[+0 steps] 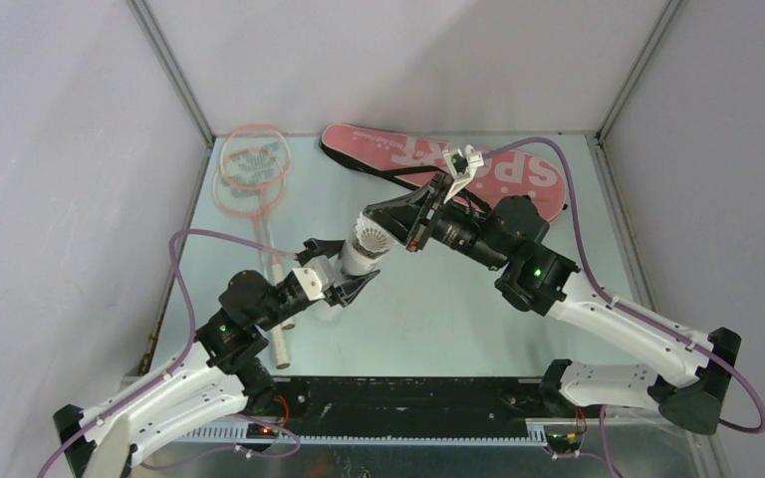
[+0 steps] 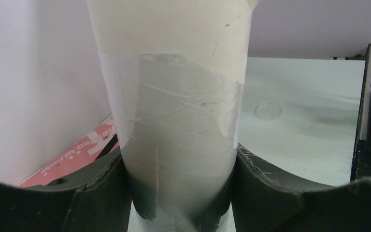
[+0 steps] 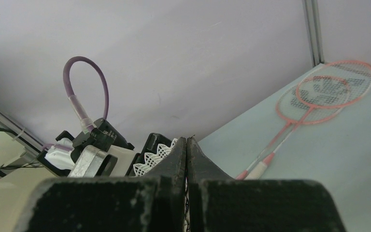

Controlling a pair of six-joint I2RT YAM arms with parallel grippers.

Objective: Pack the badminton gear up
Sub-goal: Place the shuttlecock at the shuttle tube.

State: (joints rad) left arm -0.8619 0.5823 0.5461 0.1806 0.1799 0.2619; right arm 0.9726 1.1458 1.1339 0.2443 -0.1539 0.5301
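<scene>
White tube [image 1: 362,251]: where is it, and who has it? (desk)

Raised off the table [image 1: 458,309] at centre, gripped round its lower body by the left gripper [image 1: 339,269]. The jaws stand partway apart with the tube filling the gap between them. The left wrist view shows them pressed against its taped wall on both sides. (photographer)

And the other arm? (desk)

Right gripper [image 1: 374,215] is pinched fully together and holds nothing. Its tips sit right at the far side of the tube's open mouth. White shuttlecocks [image 1: 372,239] show inside that mouth, and the right wrist view has their feathers just past its own fingertips. (photographer)

Which way does the tube lie? (desk)

Its long axis runs from the left gripper up and to the right, with the mouth turned toward the right arm, the nearer one to the opening. Any push on the feathers would probably have to follow that axis. The tips look set toward the rim rather than dead centre, so they might catch the edge. (photographer)

Rest of the kit? (desk)

Two pink rackets [image 1: 252,171] lie overlapped at far left and the pink bag [image 1: 354,144] lies along the back, both well apart from the tube. (photographer)
</scene>
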